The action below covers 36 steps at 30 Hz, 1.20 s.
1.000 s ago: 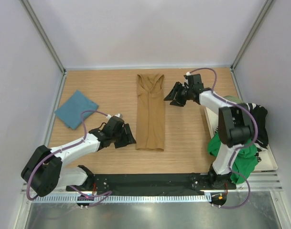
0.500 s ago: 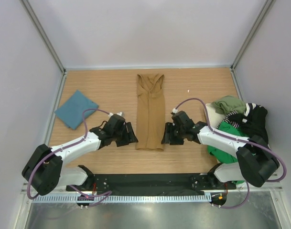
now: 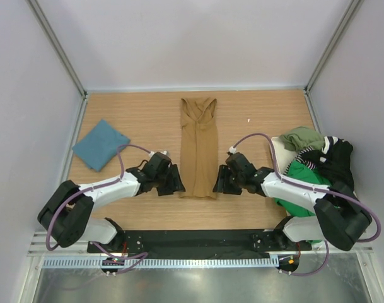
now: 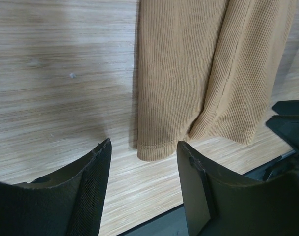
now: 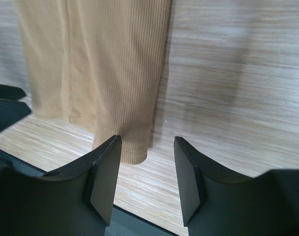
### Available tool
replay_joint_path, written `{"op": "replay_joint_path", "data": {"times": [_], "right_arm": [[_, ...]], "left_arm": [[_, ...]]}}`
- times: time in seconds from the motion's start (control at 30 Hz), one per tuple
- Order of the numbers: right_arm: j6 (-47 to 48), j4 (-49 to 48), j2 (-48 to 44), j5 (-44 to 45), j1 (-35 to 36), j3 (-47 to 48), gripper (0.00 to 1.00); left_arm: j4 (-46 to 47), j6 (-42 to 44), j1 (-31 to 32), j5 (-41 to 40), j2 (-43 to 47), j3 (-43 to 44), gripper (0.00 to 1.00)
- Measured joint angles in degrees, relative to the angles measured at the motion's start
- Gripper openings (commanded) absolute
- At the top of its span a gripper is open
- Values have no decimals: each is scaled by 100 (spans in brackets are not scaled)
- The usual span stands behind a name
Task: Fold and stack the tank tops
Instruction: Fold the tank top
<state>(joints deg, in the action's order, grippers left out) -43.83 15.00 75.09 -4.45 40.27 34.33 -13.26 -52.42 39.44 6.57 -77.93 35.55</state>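
Note:
A tan brown tank top [image 3: 198, 146] lies in a long narrow folded strip down the middle of the table, straps at the far end. My left gripper [image 3: 174, 181] is open at the strip's near left corner [image 4: 156, 147], which lies between its jaws. My right gripper [image 3: 221, 180] is open at the near right corner [image 5: 134, 147]. A folded teal blue tank top [image 3: 101, 144] lies at the left. A heap of green [image 3: 305, 183], olive [image 3: 301, 137] and black [image 3: 335, 161] tops sits at the right.
The heap rests in a white tray [image 3: 277, 158] at the table's right edge. A black base rail [image 3: 198, 240] runs along the near edge. Grey walls with metal posts enclose the table.
My right gripper has swung from the strip's far end down to its near right corner. My left gripper has edged right to the near left corner.

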Motion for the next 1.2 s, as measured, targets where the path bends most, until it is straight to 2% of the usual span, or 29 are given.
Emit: {"op": "replay_joint_path", "data": {"times": [0.2,0.5,0.6,0.63,0.73,0.93,1.03,1.1,1.2], "right_arm": [[-116,-35,-435,219,59,-2,56],[-160,-269,28,203,179,4,52],[-184,-415,190,179,188,-9,41],[-192,-448,216,175,197,-26,29],[-234,-472,219,192,203,-76,10],[-275,-481,-28,232,205,-411,3],[-291,-487,-116,219,205,-531,2],[-293,-503,-153,201,205,-573,2],[-295,-509,-223,177,205,-610,3]], "left_arm": [[140,-79,111,24,-136,-11,56],[378,-155,140,70,-295,-11,50],[496,-214,223,85,-356,-11,46],[529,-245,262,83,-376,-11,40],[535,-282,372,85,-431,-15,32],[638,-372,404,74,-348,-214,16],[664,-428,404,76,-243,-341,12],[704,-442,407,76,-192,-409,14],[752,-463,407,79,-105,-479,29]]}}
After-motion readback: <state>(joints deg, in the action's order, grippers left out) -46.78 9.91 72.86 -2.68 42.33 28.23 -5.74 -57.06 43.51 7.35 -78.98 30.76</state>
